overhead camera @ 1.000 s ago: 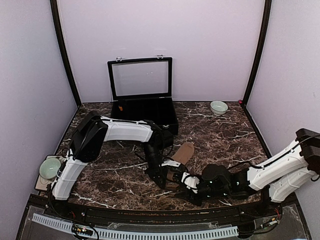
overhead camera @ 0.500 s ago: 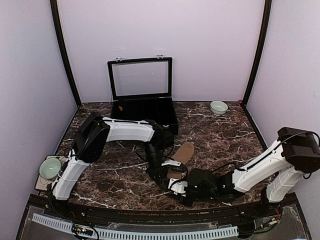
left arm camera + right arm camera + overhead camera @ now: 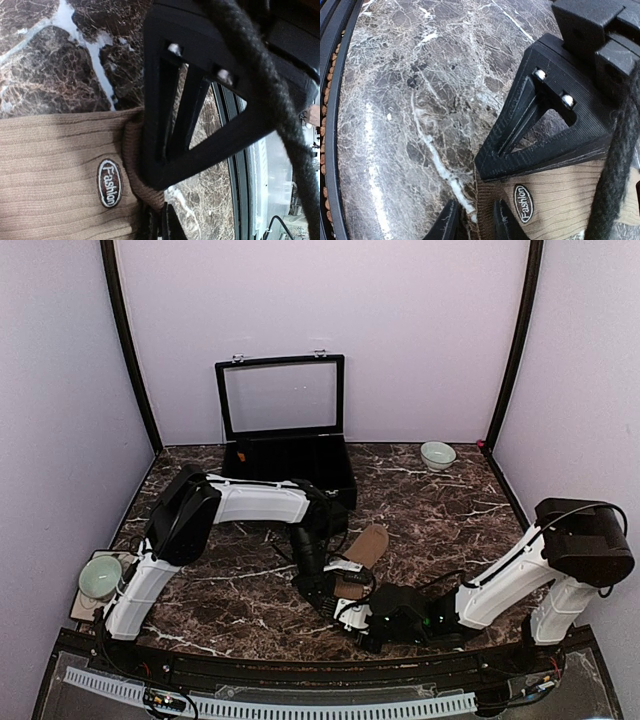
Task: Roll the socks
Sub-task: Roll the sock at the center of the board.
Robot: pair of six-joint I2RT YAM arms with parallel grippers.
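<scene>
Where the brown sock [image 3: 364,546] lies on the marble table [image 3: 450,510] near its front edge, we see the left gripper [image 3: 158,226] pinched together on its bunched end. The right gripper [image 3: 475,221] straddles that same end; we cannot tell whether it grips.

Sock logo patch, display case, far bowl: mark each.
Sock logo patch [image 3: 109,183], left wrist view, middle of the oval label.
Display case [image 3: 283,397], top external view, glass of the raised lid.
Far bowl [image 3: 437,454], top external view, its bare inside.
</scene>
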